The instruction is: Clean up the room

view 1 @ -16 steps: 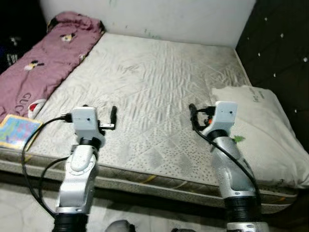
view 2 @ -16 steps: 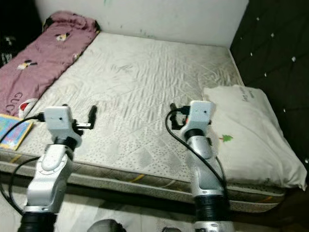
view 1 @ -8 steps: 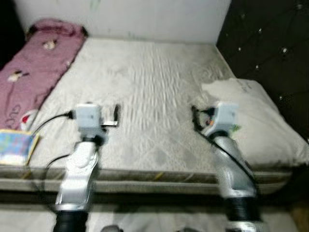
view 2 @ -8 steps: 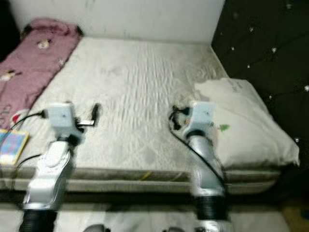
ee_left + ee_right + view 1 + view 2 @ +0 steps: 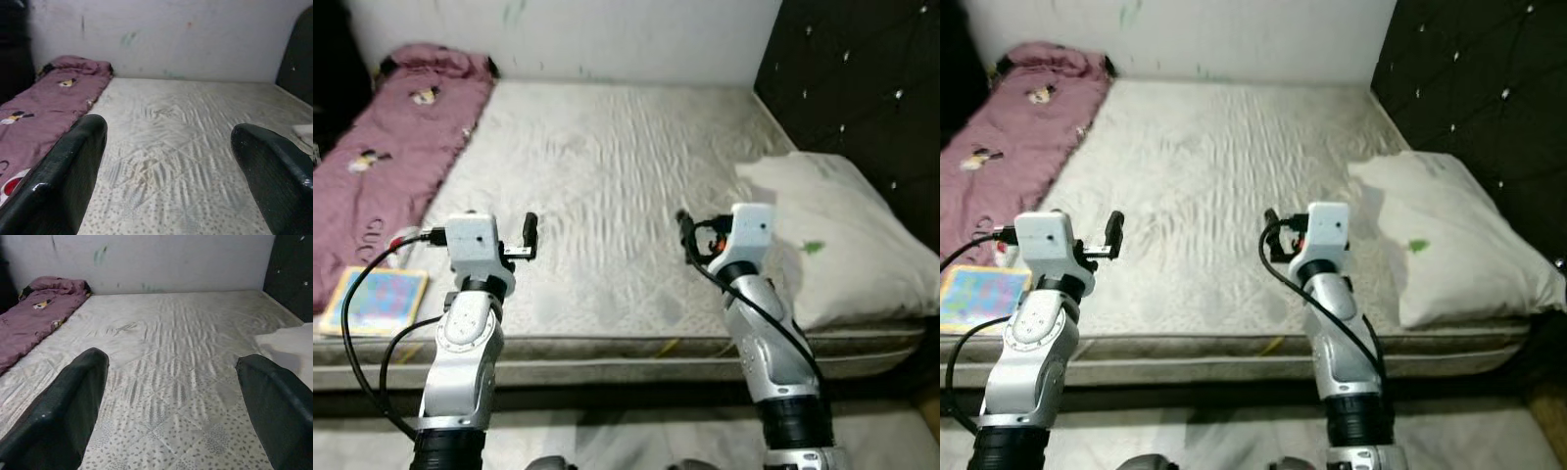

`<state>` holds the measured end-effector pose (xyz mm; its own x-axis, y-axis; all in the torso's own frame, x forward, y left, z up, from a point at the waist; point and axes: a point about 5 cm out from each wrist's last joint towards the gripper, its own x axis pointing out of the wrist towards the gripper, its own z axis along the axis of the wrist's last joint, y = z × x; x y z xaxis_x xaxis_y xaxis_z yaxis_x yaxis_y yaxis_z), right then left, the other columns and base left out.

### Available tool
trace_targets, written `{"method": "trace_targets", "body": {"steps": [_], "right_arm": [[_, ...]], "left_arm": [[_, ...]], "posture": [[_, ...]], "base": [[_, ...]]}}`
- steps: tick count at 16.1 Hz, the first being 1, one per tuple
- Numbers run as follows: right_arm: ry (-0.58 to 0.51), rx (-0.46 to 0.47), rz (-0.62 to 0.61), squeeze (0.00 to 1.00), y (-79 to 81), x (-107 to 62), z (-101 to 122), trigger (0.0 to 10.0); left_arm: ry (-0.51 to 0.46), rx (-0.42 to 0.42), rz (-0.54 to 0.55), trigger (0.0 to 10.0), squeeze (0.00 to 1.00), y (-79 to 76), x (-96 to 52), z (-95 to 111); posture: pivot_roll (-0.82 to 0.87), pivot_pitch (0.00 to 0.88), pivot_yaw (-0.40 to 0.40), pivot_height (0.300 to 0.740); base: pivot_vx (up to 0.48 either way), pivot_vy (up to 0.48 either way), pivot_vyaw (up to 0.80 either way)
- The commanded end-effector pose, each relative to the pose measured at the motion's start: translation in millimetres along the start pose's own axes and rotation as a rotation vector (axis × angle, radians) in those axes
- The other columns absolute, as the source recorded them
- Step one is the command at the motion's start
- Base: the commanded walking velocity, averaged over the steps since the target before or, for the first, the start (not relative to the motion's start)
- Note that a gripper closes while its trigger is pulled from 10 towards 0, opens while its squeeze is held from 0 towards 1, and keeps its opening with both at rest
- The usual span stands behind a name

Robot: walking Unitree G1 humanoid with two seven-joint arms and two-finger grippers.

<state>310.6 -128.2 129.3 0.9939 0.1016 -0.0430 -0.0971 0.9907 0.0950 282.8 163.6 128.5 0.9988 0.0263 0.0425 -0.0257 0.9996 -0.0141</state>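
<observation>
1. Left gripper (image 5: 166, 161): held level above the near edge of the mattress (image 5: 626, 166), fingers spread wide, nothing between them.
2. Right gripper (image 5: 171, 396): at the same height, also over the near edge of the mattress, fingers wide apart and empty.
3. Things likely to be tidied: a white pillow (image 5: 832, 235) on the right side of the bed, against the dark padded headboard (image 5: 862, 88); a pink blanket (image 5: 386, 147) in a long strip along the left side; a colourful book (image 5: 374, 299) at the near left corner, just beside the blanket's near end.
4. Deciding relation: the pillow lies just to the right of the right gripper and slightly ahead of it, well apart from the left gripper. Its long axis runs from near the headboard towards the bed's near edge.
5. Judgement: the right arm is nearer the pillow; the left arm is nearer the book and blanket, both off to its left.
</observation>
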Motion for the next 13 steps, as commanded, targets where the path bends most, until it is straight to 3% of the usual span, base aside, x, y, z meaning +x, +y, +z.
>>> {"method": "trace_targets", "body": {"steps": [1,5,6,13], "right_arm": [[0.0,-0.004,-0.032,0.0,-10.0,-0.5,0.9,10.0],[0.001,-0.013,-0.03,0.0,-10.1,1.2,1.4,10.0],[0.001,-0.014,-0.028,0.0,-9.9,1.2,1.4,10.0],[-0.006,-0.025,-0.019,0.0,-9.8,3.2,3.7,10.0]], "left_arm": [[-0.006,-0.005,-0.023,10.0,0.0,-7.2,2.1,2.2],[-0.01,-0.011,-0.017,10.0,0.0,-7.1,4.3,3.0],[-0.022,0.017,-0.01,10.0,0.0,-6.0,4.2,4.3],[-0.034,-0.018,-0.056,10.0,0.0,-7.8,2.9,6.2]], "posture": [[0.0,0.0,-0.009,0.74],[0.0,0.0,-0.011,0.74],[0.0,0.0,-0.011,0.74],[0.0,0.0,-0.015,0.74]], "base": [[0.0,0.48,0.0],[0.0,0.48,0.0],[0.0,0.0,0.0],[0.0,0.0,0.0]]}}
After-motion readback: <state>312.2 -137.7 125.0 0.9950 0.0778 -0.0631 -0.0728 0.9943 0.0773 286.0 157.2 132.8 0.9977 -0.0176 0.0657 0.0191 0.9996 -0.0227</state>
